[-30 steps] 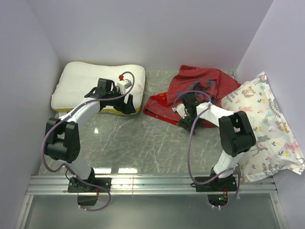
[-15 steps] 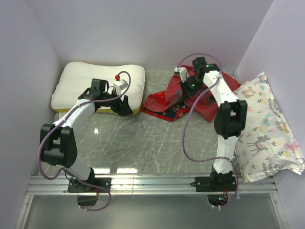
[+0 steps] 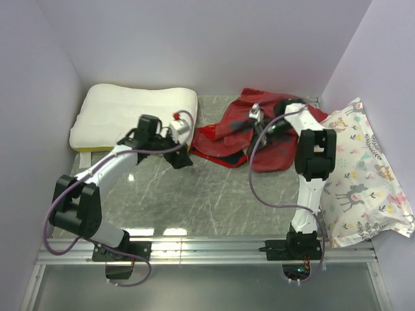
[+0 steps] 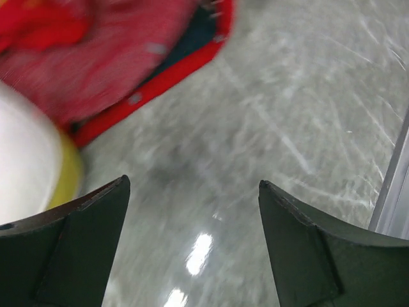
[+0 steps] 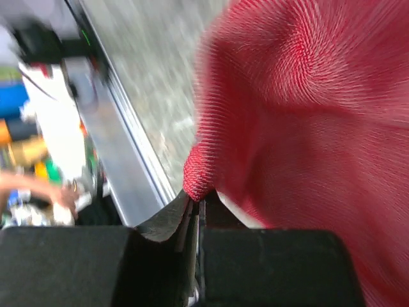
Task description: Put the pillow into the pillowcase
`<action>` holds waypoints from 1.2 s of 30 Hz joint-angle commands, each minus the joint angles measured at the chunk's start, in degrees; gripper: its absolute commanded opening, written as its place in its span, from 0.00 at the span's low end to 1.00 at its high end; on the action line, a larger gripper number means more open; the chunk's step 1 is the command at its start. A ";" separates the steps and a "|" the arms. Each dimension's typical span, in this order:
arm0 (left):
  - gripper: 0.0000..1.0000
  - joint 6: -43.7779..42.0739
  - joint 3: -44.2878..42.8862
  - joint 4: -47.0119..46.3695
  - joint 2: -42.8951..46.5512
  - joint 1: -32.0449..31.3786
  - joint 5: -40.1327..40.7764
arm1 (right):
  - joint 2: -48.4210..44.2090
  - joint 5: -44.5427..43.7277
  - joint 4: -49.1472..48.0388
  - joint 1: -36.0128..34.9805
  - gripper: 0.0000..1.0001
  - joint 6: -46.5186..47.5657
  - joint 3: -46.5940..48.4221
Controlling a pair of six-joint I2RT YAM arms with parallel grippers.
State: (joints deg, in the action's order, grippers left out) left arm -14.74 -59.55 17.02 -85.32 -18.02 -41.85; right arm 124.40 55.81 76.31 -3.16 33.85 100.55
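Desk: How far along are you?

Me: Barely begun, I'd judge. The pillow (image 3: 123, 110) lies in the far left corner of the tabletop (image 3: 207, 194), wholly outside the pillowcase (image 3: 279, 146). That sits crumpled at the far right, its near-left corner close beside the pillow.

Desk: And your tools?

Me: My right tool (image 5: 197, 204) is pinched tight on a fold of the red cloth. My left tool (image 4: 193, 185) is spread wide with nothing in it. It hangs over bare tabletop, just beside the pillow's yellow strip (image 4: 69, 176).

Desk: So what's left?

Me: Opening the case's mouth, then feeding the pillow in — all of it, really.

Desk: Room to move?

Me: Plenty in the near middle. It's tighter at the back, where the walls (image 3: 39, 97) hem the pillow on two sides. A floral pillow (image 3: 363, 175) also leans just beside the case on the right. The red hem (image 4: 160, 83) is the edge I'd watch — which side opens, I can't tell.
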 commanded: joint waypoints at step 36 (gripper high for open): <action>0.03 -24.26 -19.64 10.98 -22.53 -30.76 -1.83 | -9.26 -24.34 -15.40 5.09 0.00 -22.25 13.27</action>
State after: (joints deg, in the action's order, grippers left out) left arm -29.39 -79.57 12.82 -116.22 -48.12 -33.10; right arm 116.29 35.86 62.52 1.39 9.80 113.67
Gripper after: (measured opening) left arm 0.034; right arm 0.017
